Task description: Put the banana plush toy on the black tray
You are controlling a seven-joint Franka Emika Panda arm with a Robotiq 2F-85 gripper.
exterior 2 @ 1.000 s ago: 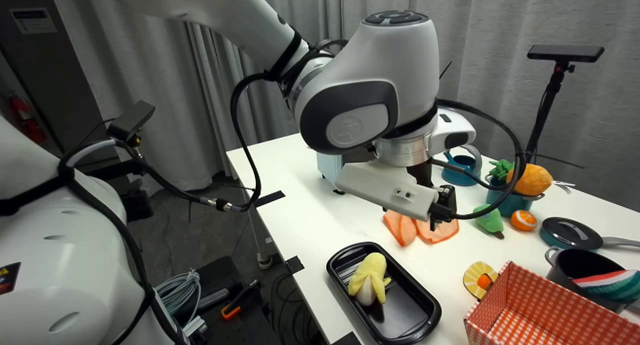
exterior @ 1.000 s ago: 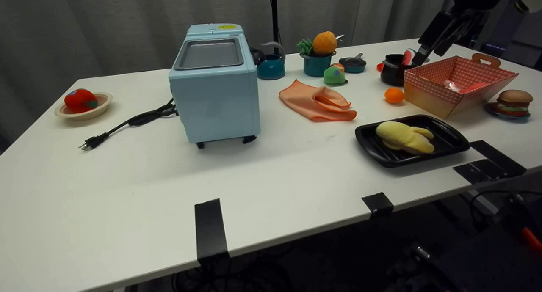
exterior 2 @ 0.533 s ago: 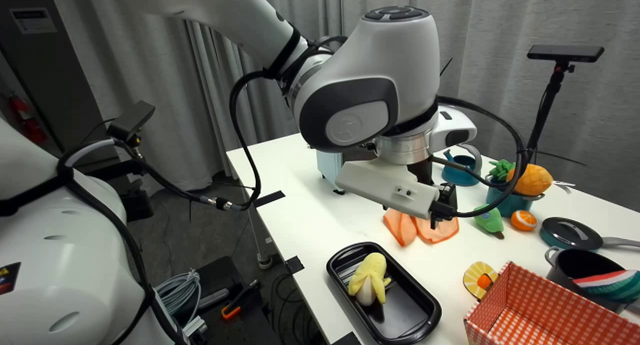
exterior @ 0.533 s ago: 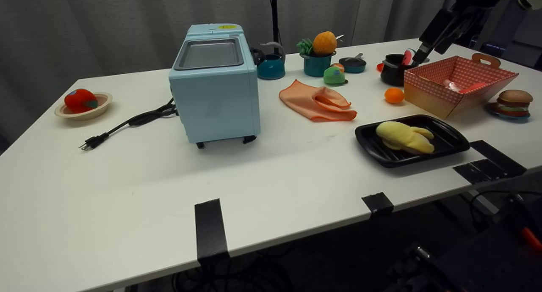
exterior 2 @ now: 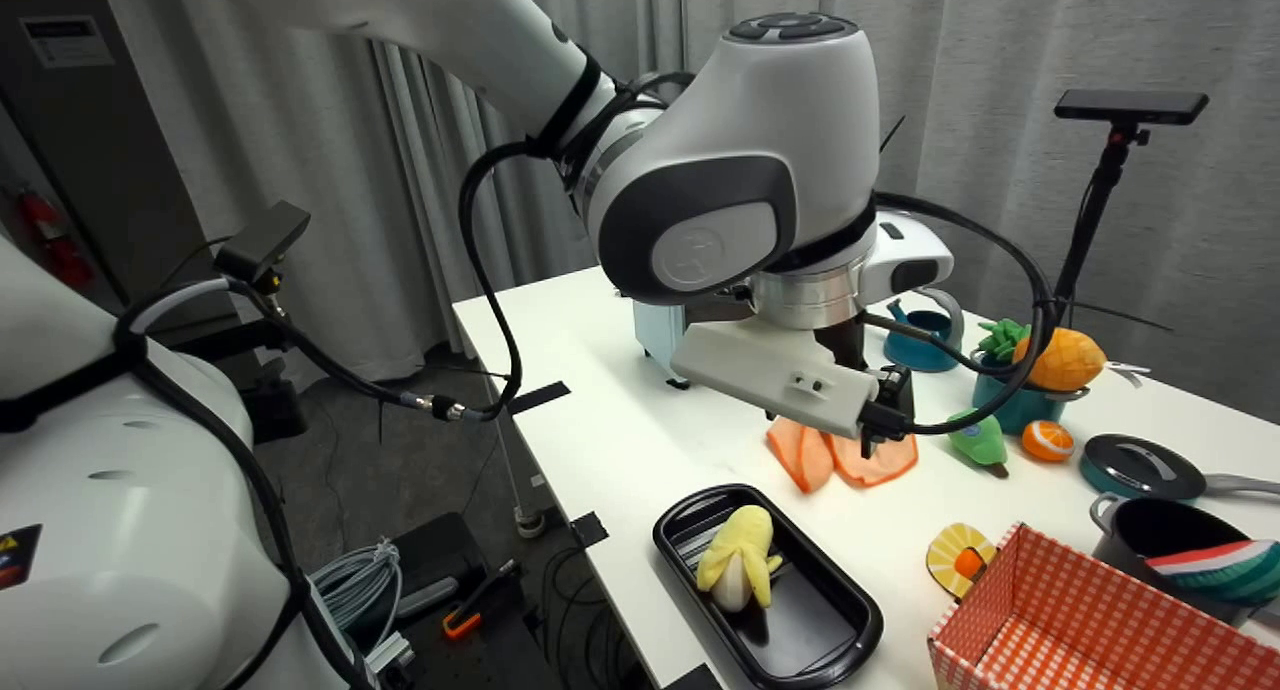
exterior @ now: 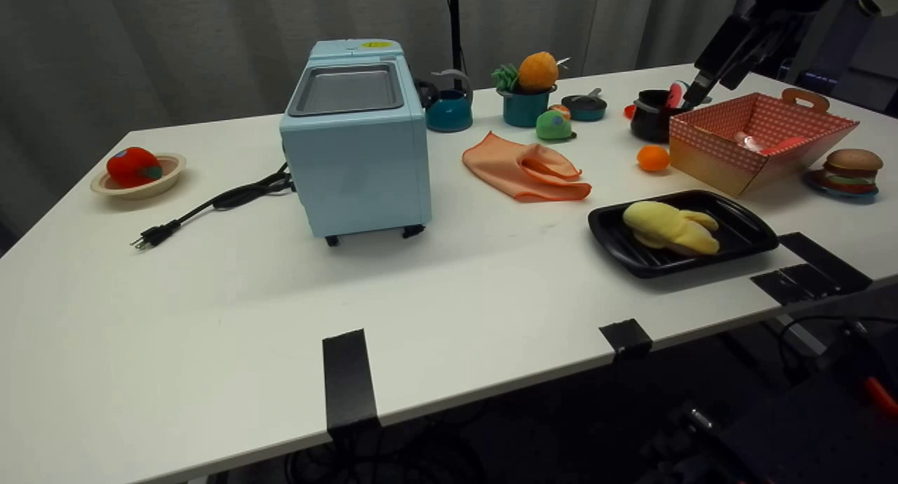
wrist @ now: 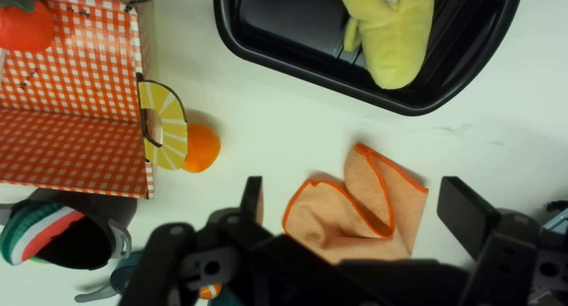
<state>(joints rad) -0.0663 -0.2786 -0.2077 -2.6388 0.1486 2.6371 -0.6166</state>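
The pale yellow banana plush toy lies in the black tray, inside its raised rim and toward one end. Both also show in an exterior view, the toy with its pale inner part and peel flaps, the tray around it. In the wrist view the toy and the tray are at the top, partly cut off. My gripper is wide open and empty, in the air above the orange-pink cloth and apart from the toy. In an exterior view the gripper shows at the upper right.
The orange-pink cloth lies beneath my fingers. A red-checked basket stands beside the tray, with an orange fruit by it. A black pot stands behind the basket. A light blue appliance stands mid-table.
The arm has risen very slightly since one second ago and has held still over the last half second. The toy and tray have not moved.
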